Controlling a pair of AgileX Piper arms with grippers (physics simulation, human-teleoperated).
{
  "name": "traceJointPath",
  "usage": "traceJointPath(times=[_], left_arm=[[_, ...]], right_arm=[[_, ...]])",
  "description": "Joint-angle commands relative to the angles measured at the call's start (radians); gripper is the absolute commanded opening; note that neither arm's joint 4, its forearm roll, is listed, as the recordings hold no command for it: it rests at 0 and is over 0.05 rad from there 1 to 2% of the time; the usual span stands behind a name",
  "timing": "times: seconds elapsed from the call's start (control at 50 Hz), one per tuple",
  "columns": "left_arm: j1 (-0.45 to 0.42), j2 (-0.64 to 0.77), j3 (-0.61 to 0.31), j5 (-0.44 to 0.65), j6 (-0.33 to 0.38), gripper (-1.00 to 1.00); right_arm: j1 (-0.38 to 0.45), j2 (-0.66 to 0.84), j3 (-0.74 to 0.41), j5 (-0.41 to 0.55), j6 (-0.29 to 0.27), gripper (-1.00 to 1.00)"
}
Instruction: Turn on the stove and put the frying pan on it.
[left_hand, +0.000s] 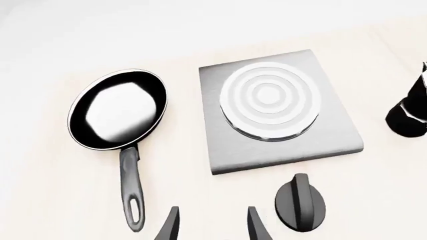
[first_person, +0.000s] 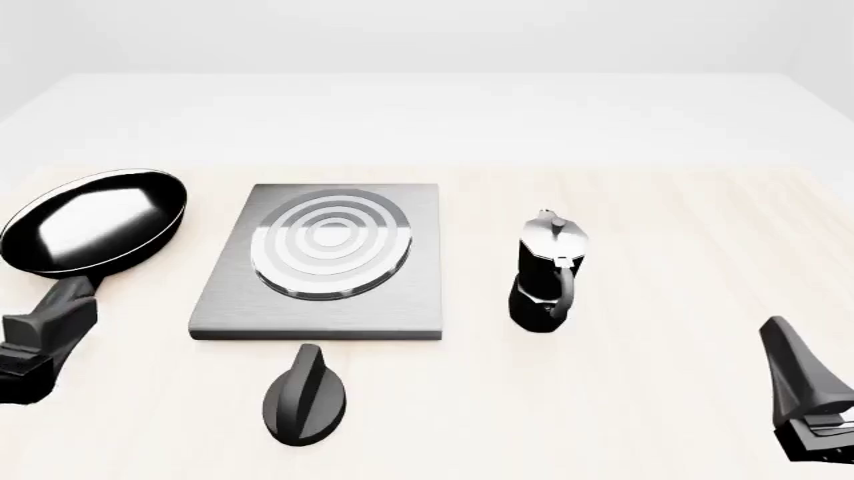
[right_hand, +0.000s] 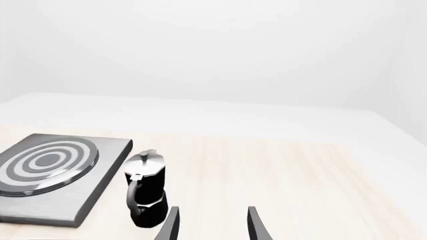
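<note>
Pan (first_person: 94, 220) sits far left on the desk, handle (left_hand: 131, 190) running back toward the left gripper (left_hand: 212, 227), whose jaws gape wide and empty just beside the handle's looped end. Stove (first_person: 327, 262) lies next, bare, its knob (first_person: 306, 396) just in front; moka pot (first_person: 547, 272) beyond. Right gripper (right_hand: 212, 227), also spread empty, hangs far off; left's nearer both pan and knob, I'd say.

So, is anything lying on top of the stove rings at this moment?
No. The burner rings on the stove are bare. The frying pan sits on the table beside it, apart. Nothing covers them.
</note>
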Motion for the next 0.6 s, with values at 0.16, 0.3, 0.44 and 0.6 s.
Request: traceJointPath(times=[0.16, 0.3, 0.44, 0.6], left_arm=[[0.181, 0.166, 0.036, -0.118, 0.067, 1.0], [0.268, 0.324, 0.037, -0.248, 0.089, 1.0], [0.316, 0.427, 0.044, -0.332, 0.108, 1.0], [0.383, 0.561, 0.021, -0.419, 0.143, 1.0]], right_arm=[[0.021, 0.01, 0.002, -0.011, 0.0, 1.0], [0.024, 0.037, 0.003, -0.038, 0.0, 1.0], [0.024, 0.057, 0.006, -0.056, 0.0, 1.0], [0.027, 0.073, 0.006, -0.07, -0.001, 1.0]])
